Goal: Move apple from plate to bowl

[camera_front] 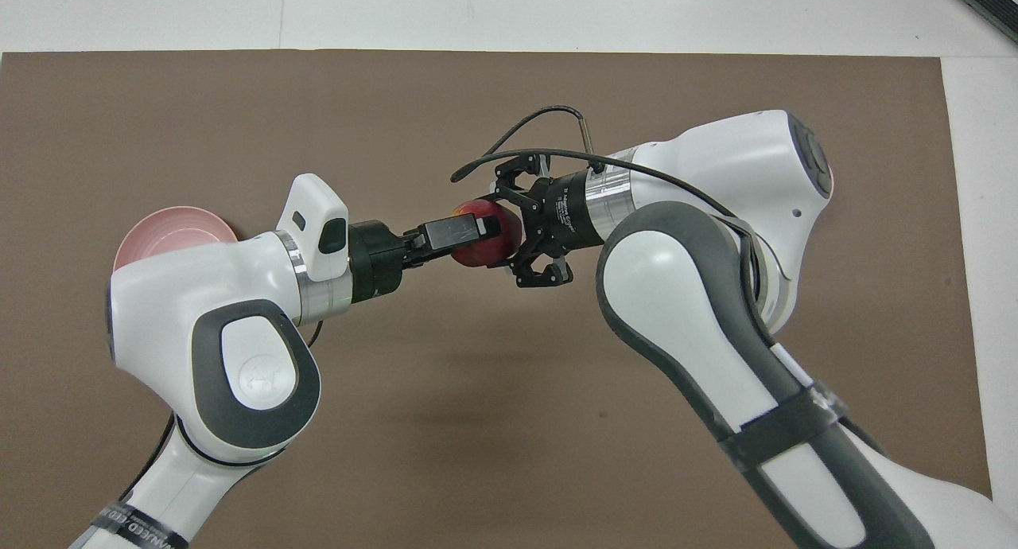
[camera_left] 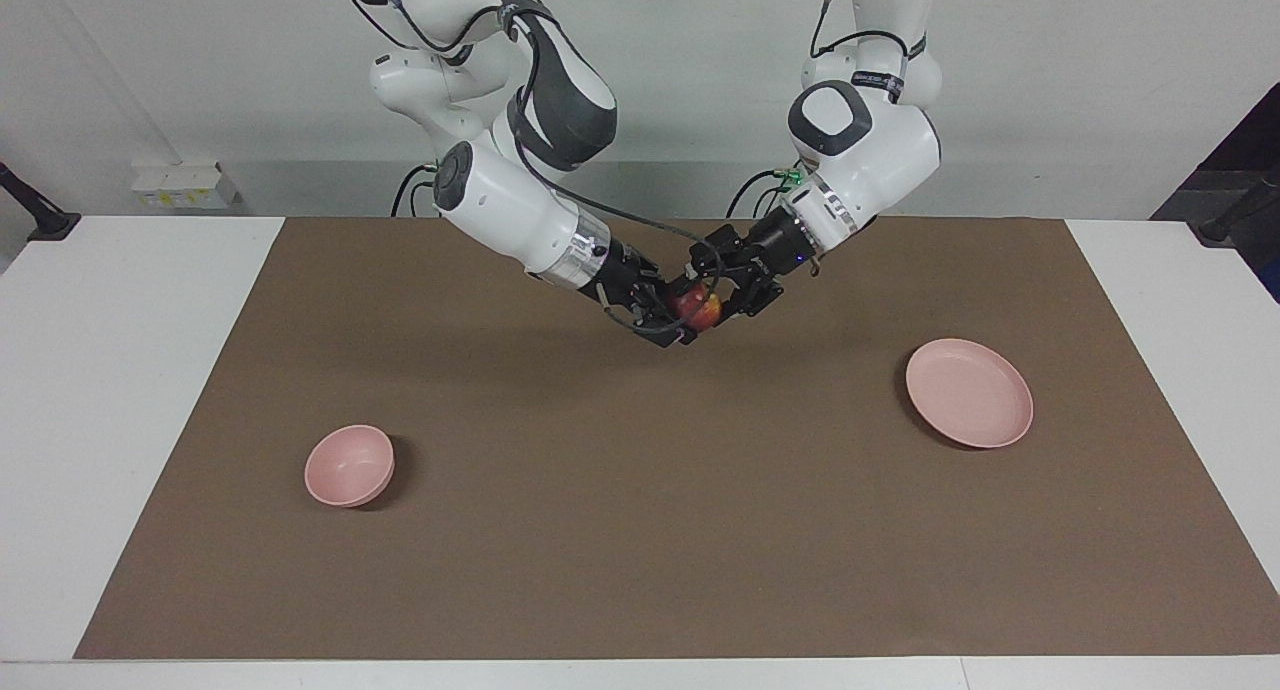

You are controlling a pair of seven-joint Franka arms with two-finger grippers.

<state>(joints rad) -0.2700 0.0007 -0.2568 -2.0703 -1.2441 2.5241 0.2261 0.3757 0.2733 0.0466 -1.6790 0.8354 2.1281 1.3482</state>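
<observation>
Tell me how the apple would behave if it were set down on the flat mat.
The apple, held in the air between the left gripper and the right gripper, is round, so it would probably roll. It looks firm, not squashed by the jaws. Its skin looks smooth, so perhaps slippery.

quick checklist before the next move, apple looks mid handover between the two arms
1. Apple off the plate: ok, the plate holds nothing.
2. Apple up in the air between the left gripper and the right gripper, over the middle of the mat: ok.
3. Left gripper shut on apple: ok.
4. Right gripper has a firm hold: cannot tell, so do not let go yet.
5. Bowl upright with nothing in it, at the right arm's end: ok.
6. Nothing lies on the mat between apple and bowl: ok.
</observation>
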